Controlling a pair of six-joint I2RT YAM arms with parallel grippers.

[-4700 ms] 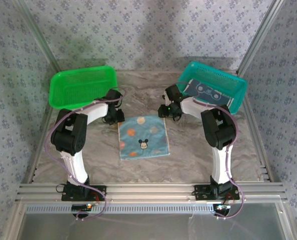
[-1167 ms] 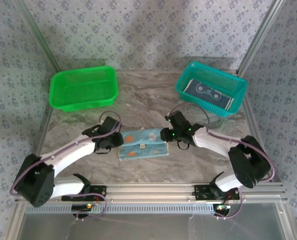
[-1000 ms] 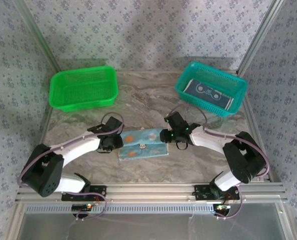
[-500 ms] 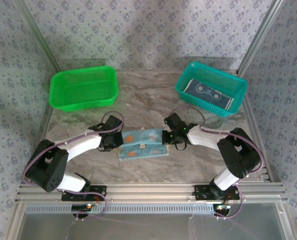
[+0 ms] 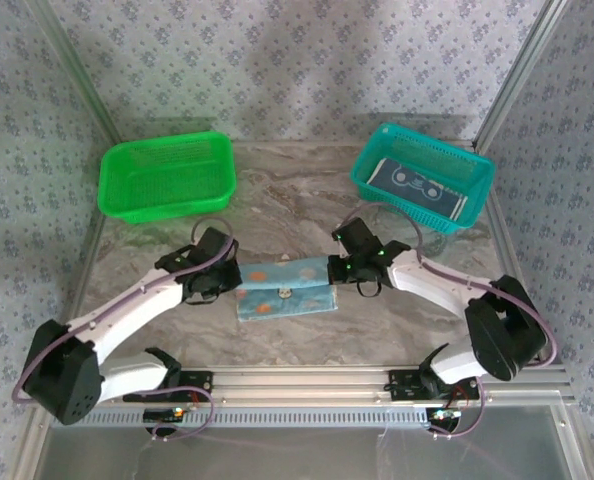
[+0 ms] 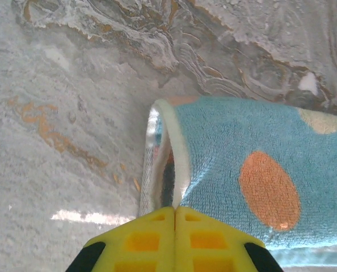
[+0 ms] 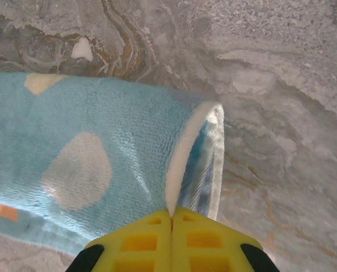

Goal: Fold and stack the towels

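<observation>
1. Towel (image 5: 285,289) lies doubled over on the worktop (image 5: 287,212), near-centre, between the two tools.
2. Left tool (image 6: 175,211): fingers pressed together, pinching the upper layer at the towel's left end.
3. Right tool (image 7: 171,214): likewise pinching the upper layer at the right end.
4. The layers gape slightly at both ends.

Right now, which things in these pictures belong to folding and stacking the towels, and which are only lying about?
Job: towel, folded over on the table; left gripper and right gripper, each shut on one end.
Also the job: teal basket, with a dark printed towel inside. Idle right now: green basket, empty.
</observation>
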